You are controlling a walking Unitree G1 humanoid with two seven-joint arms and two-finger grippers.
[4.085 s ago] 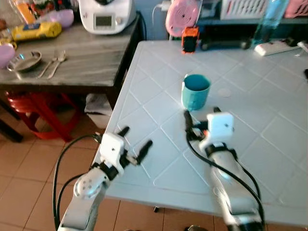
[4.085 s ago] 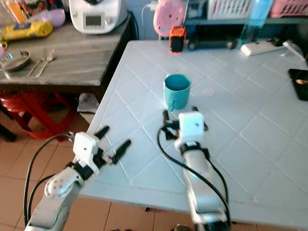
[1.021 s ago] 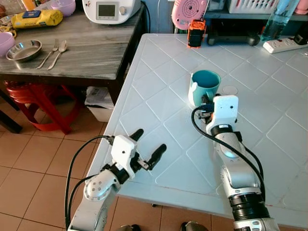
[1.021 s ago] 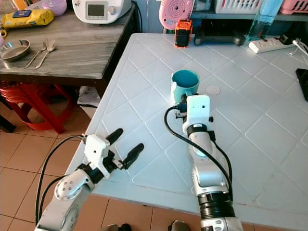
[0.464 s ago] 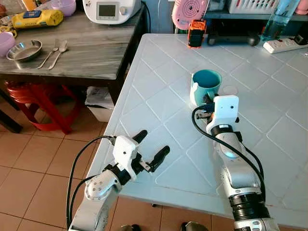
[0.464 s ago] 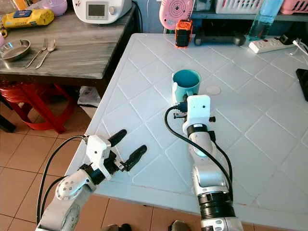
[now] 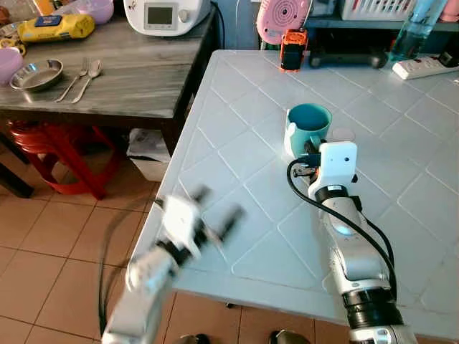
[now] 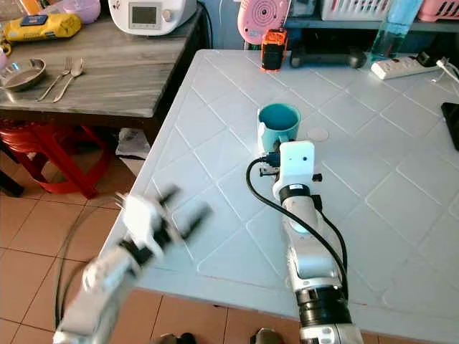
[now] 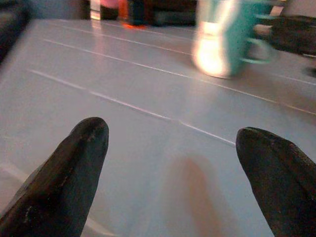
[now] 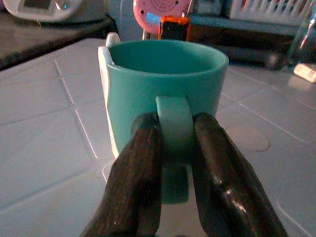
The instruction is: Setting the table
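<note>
A teal mug (image 7: pixel 308 127) stands upright on the white tiled table (image 7: pixel 401 193), near its middle. My right gripper (image 10: pixel 173 123) reaches it from the near side. Its two black fingers (image 10: pixel 143 148) are shut on the mug's handle (image 10: pixel 172 116). In the left eye view that gripper (image 7: pixel 310 152) sits behind its white wrist block, touching the mug. My left gripper (image 7: pixel 215 208) is blurred with motion over the table's front left edge. It stands open with nothing between its fingers, and the mug (image 9: pixel 222 39) lies far ahead of it.
A dark wooden side table (image 7: pixel 136 79) at the left holds a metal bowl (image 7: pixel 36 74), a fork and spoon (image 7: pixel 82 77) and a white appliance (image 7: pixel 163 14). A red stool (image 7: pixel 57 154) stands under it. An orange item (image 7: pixel 292 50) and a power strip (image 7: pixel 423 66) line the white table's far edge.
My right gripper has come up to the mug and shut on its handle. In the last half second my left arm has begun to move and now shows blurred.
</note>
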